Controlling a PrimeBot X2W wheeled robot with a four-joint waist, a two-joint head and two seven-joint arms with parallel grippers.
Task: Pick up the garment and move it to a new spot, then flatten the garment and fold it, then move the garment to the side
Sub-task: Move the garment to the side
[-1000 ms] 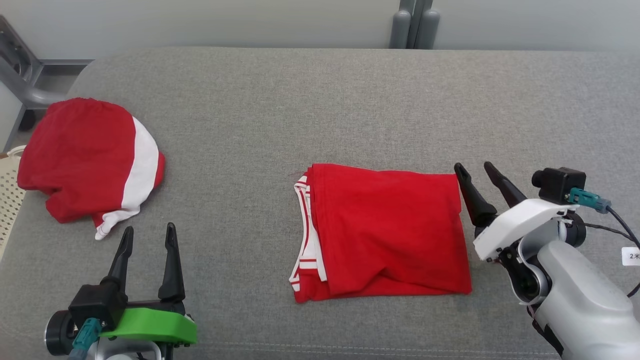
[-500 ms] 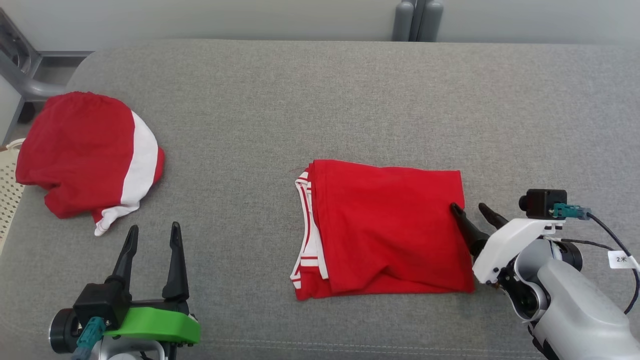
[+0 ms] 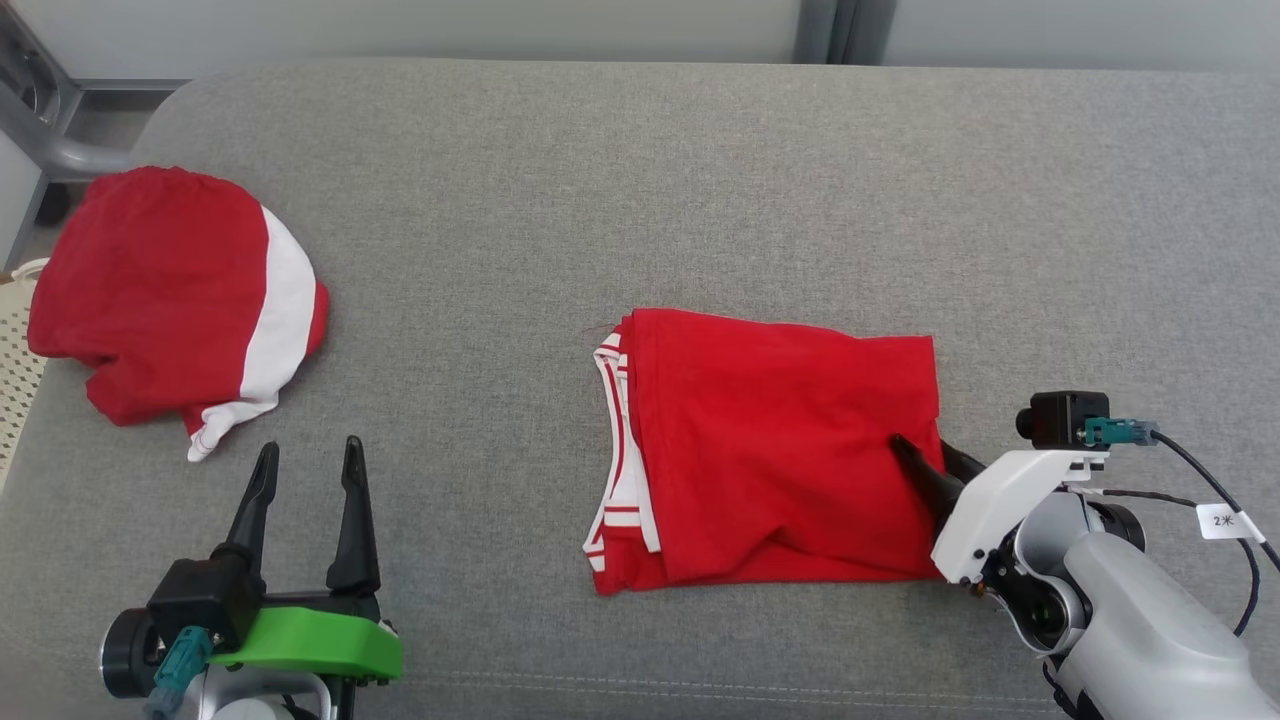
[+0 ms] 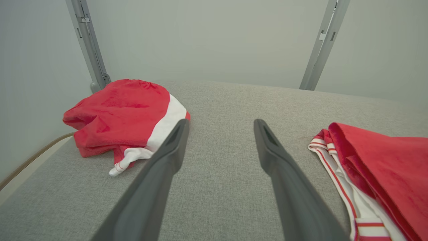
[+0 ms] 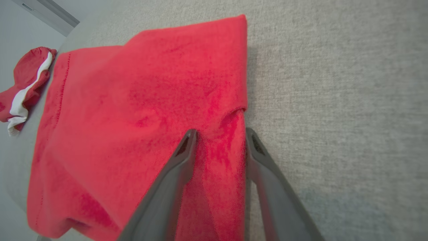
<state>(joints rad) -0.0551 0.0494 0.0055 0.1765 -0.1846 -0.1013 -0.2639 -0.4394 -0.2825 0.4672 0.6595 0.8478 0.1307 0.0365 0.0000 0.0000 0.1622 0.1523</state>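
**While left gripper waits, right gripper closes on cloth**

Its fingers straddle the right edge of the red garment on the grey cushion. They are half narrowed, with a cloth ridge touching both. Whether they grip firmly I cannot tell. The left gapes wide, empty. A second ago the right stood fully spread beside that edge.
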